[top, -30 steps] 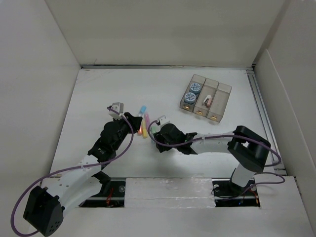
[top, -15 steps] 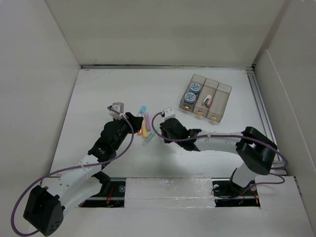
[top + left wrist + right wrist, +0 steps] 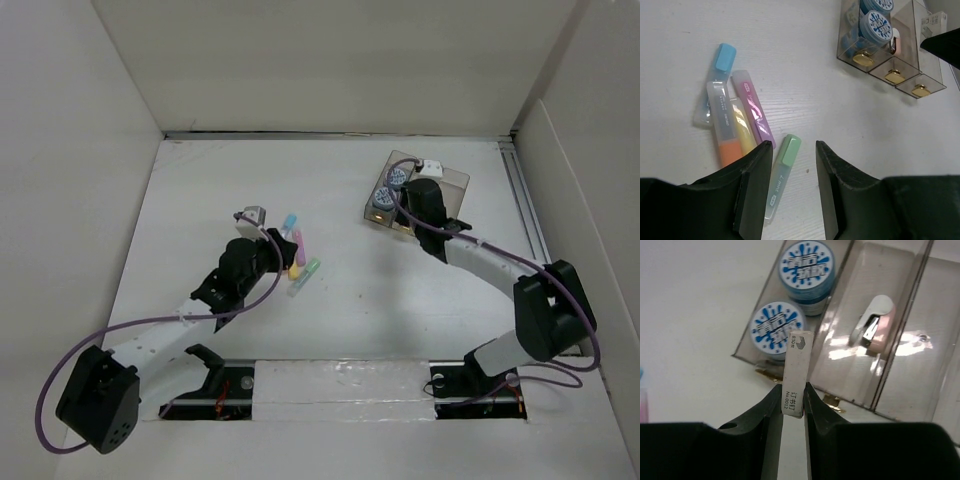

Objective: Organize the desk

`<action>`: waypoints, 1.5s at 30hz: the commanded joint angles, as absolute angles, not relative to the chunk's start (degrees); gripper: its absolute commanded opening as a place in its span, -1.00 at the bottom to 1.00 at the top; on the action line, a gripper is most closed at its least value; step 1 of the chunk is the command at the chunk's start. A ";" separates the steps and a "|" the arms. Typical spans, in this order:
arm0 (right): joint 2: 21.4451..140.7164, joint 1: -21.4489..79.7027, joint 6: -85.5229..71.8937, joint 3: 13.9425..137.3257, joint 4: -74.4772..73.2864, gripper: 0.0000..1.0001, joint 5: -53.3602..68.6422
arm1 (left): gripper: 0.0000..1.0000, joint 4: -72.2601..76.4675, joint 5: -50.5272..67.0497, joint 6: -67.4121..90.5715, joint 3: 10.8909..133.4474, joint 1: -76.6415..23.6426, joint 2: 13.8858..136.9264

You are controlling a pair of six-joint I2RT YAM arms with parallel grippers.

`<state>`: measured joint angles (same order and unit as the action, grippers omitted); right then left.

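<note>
On the white desk (image 3: 200, 200), my left gripper (image 3: 275, 255) is open and empty. In the left wrist view its jaws (image 3: 793, 150) hover over a green highlighter (image 3: 781, 172), which lies beside blue (image 3: 720, 75), purple (image 3: 754, 107), orange (image 3: 722, 125) and yellow (image 3: 742, 130) highlighters. My right gripper (image 3: 412, 205) is shut on a small white staple box (image 3: 795, 372). It holds the box over the front of a translucent three-compartment bin (image 3: 912, 335).
The bin (image 3: 452, 185) stands at the back right. Its left compartment holds two blue round tins (image 3: 776, 325), the middle one a small pink stapler (image 3: 875, 322). White upright panels border the desk and a metal rail (image 3: 528, 220) runs along its right edge.
My right arm has swung from beside the highlighters to the bin at the back right, carrying the staple box. My left gripper has shifted slightly right, over the green highlighter.
</note>
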<state>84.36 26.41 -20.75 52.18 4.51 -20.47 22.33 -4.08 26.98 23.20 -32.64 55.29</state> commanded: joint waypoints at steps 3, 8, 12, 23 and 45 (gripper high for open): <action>88.24 20.57 -20.74 56.77 6.24 -0.72 -18.63 | -0.27 22.77 -2.29 25.40 27.33 -32.78 58.53; 90.97 18.81 -21.62 58.01 6.59 -0.50 -19.07 | -0.27 19.61 -2.20 25.31 29.53 -32.78 62.57; 89.39 18.81 -21.71 58.10 6.33 0.20 -16.79 | -0.12 18.63 -0.36 24.35 29.27 -32.78 64.60; 65.85 28.02 -23.12 44.57 11.07 -0.51 -13.28 | -0.09 9.41 -17.31 25.57 30.50 -46.49 65.83; 42.98 36.12 -22.50 32.87 9.84 -0.04 -15.65 | -0.28 6.33 -15.91 29.44 30.94 -46.49 74.53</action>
